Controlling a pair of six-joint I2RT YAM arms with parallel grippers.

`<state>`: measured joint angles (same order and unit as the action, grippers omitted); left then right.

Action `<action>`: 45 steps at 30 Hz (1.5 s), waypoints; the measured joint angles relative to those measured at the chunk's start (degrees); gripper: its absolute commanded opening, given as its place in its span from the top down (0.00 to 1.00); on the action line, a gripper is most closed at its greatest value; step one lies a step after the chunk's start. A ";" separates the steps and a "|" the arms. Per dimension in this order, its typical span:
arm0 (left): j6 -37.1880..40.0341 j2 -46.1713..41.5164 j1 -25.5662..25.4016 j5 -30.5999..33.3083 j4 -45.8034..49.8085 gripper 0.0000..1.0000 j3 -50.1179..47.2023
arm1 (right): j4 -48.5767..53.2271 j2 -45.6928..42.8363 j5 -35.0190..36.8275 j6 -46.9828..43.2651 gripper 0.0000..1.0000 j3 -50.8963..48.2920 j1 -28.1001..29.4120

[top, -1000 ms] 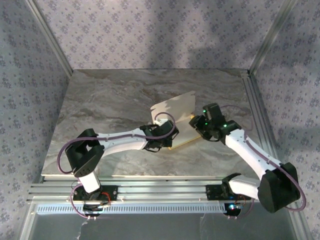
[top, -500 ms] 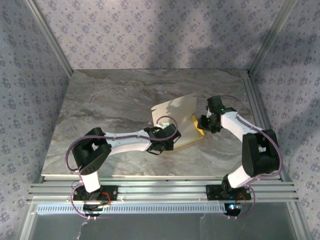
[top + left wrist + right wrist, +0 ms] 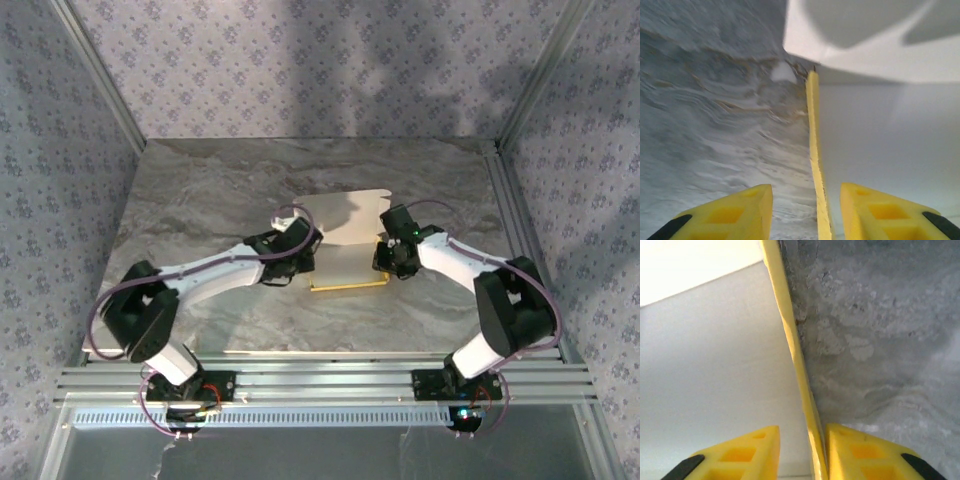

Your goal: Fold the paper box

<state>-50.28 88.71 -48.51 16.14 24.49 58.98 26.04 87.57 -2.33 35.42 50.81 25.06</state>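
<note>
Straddling paper box edges mid table: left claw spread wide, right claw spread narrower

no text, label, brand, number or sign can be read here — the surfaces look plain or blurred.

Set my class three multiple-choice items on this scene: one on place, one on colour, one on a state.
1. The box lies: A in a bin; B between the left gripper and right gripper; C on a shelf.
2. Its top face is: A red; B green; C white.
3. The left gripper is: A open; B shut; C holding a cup.
B: a gripper sits at each side edge. C: the white face is up. A: its fingers stand apart astride the yellow edge.
</note>
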 measured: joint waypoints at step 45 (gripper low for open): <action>50.82 9.99 21.79 -35.41 -7.56 0.61 11.54 | -2.38 8.22 -19.06 -50.49 0.53 19.43 -14.56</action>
<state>0.54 98.70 -26.72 -19.27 16.93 70.52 23.66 95.79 -21.39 -15.07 70.24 10.50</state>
